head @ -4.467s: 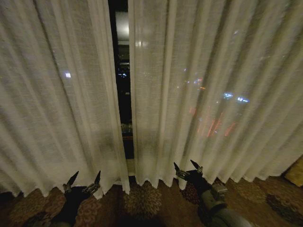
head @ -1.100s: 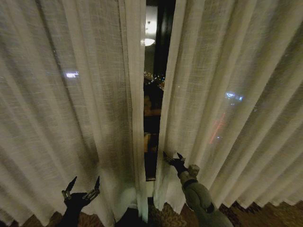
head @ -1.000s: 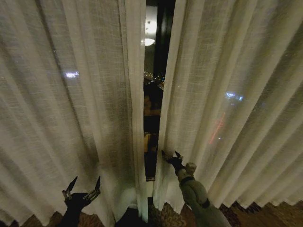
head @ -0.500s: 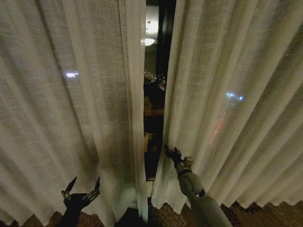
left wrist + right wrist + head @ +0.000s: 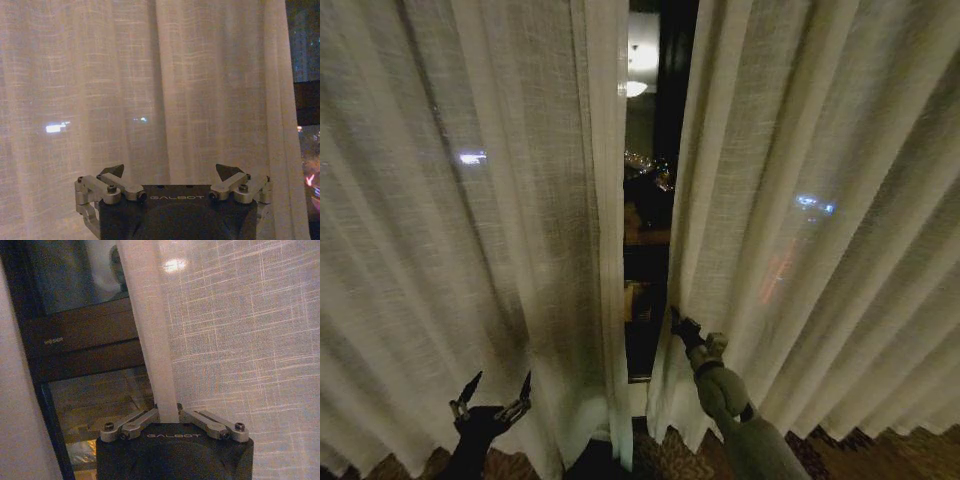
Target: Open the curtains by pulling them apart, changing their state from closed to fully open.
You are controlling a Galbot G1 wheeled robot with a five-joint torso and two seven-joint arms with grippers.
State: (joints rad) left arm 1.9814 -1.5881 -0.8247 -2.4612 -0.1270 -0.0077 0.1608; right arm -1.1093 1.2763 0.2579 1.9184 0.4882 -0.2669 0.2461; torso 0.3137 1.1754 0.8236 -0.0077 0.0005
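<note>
Up close, right gripper pinches the right curtain's inner edge beside a narrow dark gap; left gripper hangs spread wide near the left curtain

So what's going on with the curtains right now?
The right gripper is shut on the inner edge of the right curtain panel, its fingers pinching the hem. The left gripper hangs open low in front of the left curtain panel, not holding it. A narrow gap onto the dark window shows between the panels; they are far from fully open.
</note>
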